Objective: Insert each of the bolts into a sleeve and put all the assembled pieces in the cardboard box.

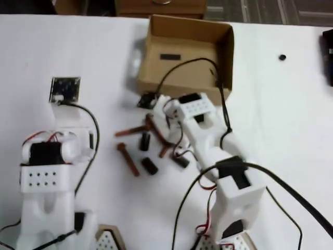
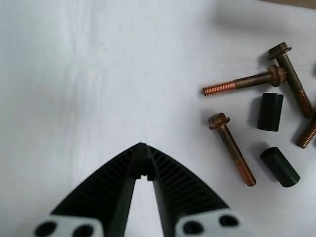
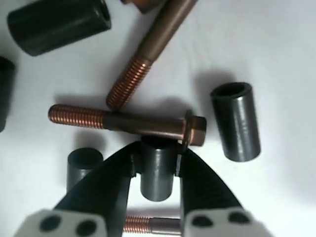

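Left gripper jaws pressed together, holding nothing, over bare table beside the pile. Right gripper down in the pile, jaws pinching a black sleeve. Copper bolt lies flat just past that sleeve's end. More loose bolts and loose sleeves scattered around it on the table. Cardboard box sits open beyond the pile, small dark piece inside, can't tell what.
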You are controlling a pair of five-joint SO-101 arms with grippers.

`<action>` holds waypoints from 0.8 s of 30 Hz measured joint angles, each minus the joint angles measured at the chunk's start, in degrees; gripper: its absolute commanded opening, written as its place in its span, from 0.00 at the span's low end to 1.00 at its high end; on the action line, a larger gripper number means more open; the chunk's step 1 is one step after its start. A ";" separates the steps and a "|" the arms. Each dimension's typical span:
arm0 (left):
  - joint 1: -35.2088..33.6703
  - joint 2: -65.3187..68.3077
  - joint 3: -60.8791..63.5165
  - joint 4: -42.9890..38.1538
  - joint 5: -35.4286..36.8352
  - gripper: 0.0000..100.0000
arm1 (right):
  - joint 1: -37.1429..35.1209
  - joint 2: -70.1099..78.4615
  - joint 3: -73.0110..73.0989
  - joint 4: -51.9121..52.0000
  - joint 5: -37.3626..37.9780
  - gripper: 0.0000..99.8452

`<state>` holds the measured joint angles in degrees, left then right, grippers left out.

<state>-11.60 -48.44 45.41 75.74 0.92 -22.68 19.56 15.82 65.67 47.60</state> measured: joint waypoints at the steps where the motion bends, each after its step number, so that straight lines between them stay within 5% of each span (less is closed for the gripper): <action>1: 0.00 0.00 0.00 0.00 0.00 0.02 | 0.00 -0.09 -0.35 0.53 -0.35 0.02; 11: -0.09 0.26 0.00 0.00 -3.25 0.02 | 6.95 -18.90 -7.56 8.97 -7.56 0.02; 24: 0.97 1.58 0.00 -8.53 -39.56 0.08 | 28.92 -56.44 -6.15 14.15 -24.09 0.02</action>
<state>-10.64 -46.86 45.41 67.21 -38.64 6.24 -36.88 9.67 79.82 23.52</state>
